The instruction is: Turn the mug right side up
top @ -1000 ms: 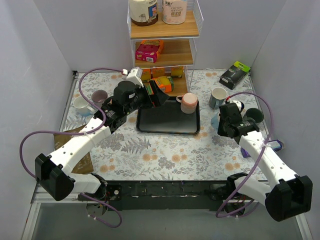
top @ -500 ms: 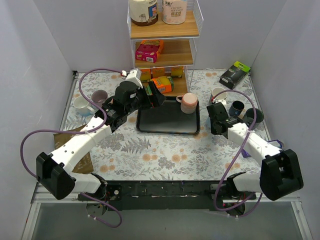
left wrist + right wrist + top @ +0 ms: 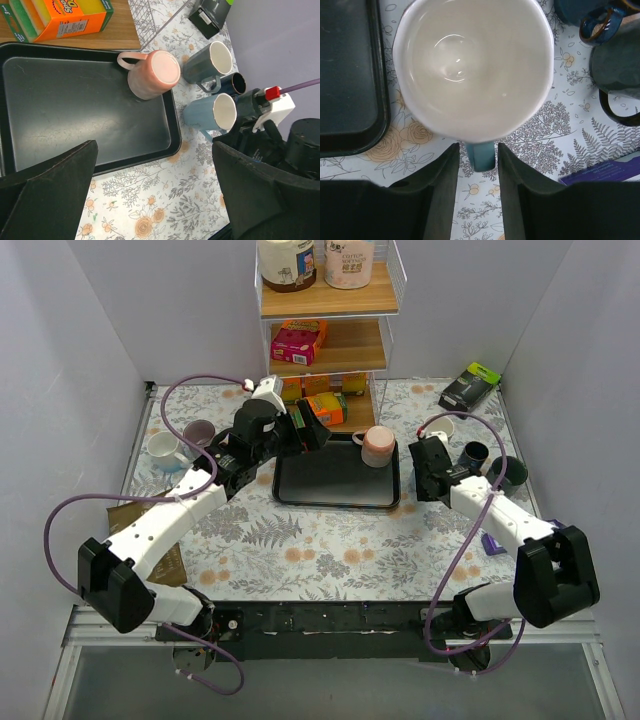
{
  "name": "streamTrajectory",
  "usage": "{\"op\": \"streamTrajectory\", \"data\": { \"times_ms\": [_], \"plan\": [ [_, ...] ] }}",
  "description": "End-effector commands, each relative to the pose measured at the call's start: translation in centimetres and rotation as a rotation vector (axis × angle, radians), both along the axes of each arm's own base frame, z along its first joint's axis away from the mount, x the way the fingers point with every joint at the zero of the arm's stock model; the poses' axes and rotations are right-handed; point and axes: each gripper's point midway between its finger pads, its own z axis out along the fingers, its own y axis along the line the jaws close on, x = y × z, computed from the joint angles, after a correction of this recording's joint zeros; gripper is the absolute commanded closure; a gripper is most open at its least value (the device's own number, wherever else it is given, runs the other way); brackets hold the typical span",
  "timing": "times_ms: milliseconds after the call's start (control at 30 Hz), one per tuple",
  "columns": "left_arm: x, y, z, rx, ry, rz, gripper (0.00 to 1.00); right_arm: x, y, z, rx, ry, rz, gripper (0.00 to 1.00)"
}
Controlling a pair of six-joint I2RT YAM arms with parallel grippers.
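A pink mug [image 3: 378, 446] stands upside down, base up, in the far right corner of the black tray [image 3: 335, 502]; it also shows in the left wrist view [image 3: 152, 75]. My left gripper [image 3: 318, 425] is wide open and empty, hovering above the tray's left part [image 3: 155, 150]. A light blue mug [image 3: 215, 112] with a white inside stands mouth up just right of the tray. My right gripper [image 3: 432, 472] is right above it. Its fingers [image 3: 440, 190] flank the blue handle [image 3: 481, 155] with a thin gap on each side, and the gripper [image 3: 477, 147] is narrowly open.
A grey mug [image 3: 210, 62], a dark blue mug [image 3: 473, 453] and a dark green mug [image 3: 507, 472] crowd the right side. A wooden shelf with boxes [image 3: 325, 405] stands behind the tray. Two more mugs [image 3: 180, 440] sit at the far left.
My right arm moved a little left and down, keeping its gripper over the light blue mug. The left arm barely moved.
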Motion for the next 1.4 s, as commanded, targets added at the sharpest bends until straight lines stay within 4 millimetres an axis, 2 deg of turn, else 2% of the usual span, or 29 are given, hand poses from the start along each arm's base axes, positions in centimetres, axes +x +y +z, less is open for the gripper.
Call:
{"op": "streamTrajectory", "data": {
  "times_ms": [0, 167, 233, 400, 433, 567, 667, 733, 800, 833, 933, 1067, 1167, 1367],
  "plan": [
    [0.5, 0.5, 1.4, 0.002, -0.024, 0.019, 0.02, 1.7, 1.6, 3.6, 0.069, -0.095, 0.035, 0.54],
    [0.6, 0.3, 1.1, -0.005, -0.014, 0.012, 0.02, 1.3, 2.3, 4.7, 0.099, -0.064, 0.062, 0.51],
    [0.7, 0.1, 1.1, -0.01, -0.009, 0.008, 0.02, 1.3, 2.7, 5.9, 0.12, -0.065, 0.077, 0.49],
    [1.6, -1.0, 0.5, -0.018, 0.017, -0.019, 0.02, 1.3, 2.8, 10.1, 0.172, -0.143, 0.063, 0.36],
    [1.9, -1.1, 0.3, -0.012, 0.017, -0.021, 0.02, 1.5, 2.9, 11.8, 0.194, -0.178, 0.054, 0.35],
    [3.5, -2.8, -1.2, -0.013, 0.055, -0.058, 0.02, 0.8, 2.5, 14.1, 0.242, -0.184, -0.008, 0.32],
    [5.6, -3.9, -2.7, -0.03, 0.115, -0.035, 0.02, 0.5, 2.3, 15.5, 0.28, -0.203, -0.048, 0.32],
    [7.5, -4.5, -4.3, -0.029, 0.161, 0.007, 0.02, 0.1, 2.1, 15.6, 0.294, -0.192, -0.064, 0.32],
    [8.4, -5.0, -5.7, -0.04, 0.221, 0.051, 0.02, -0.3, 1.9, 15.7, 0.301, -0.189, -0.074, 0.32],
    [9.9, -5.1, -7.0, -0.031, 0.243, 0.104, 0.02, -0.6, 1.9, 15.8, 0.312, -0.19, -0.078, 0.32],
    [11.6, -6.1, -8.8, -0.09, 0.329, 0.184, 0.02, -1.3, 1.7, 15.4, 0.321, -0.179, -0.09, 0.32],
    [13.6, -7.5, -10.2, -0.191, 0.407, 0.267, 0.02, -2.0, 1.4, 14.8, 0.331, -0.172, -0.104, 0.33],
    [15.0, -8.5, -10.5, -0.258, 0.437, 0.328, 0.02, -2.4, 1.2, 14.3, 0.341, -0.172, -0.115, 0.33],
    [15.7, -10.4, -11.3, -0.309, 0.459, 0.39, 0.02, -3.0, 0.8, 13.3, 0.352, -0.159, -0.12, 0.34]
  ]
}}
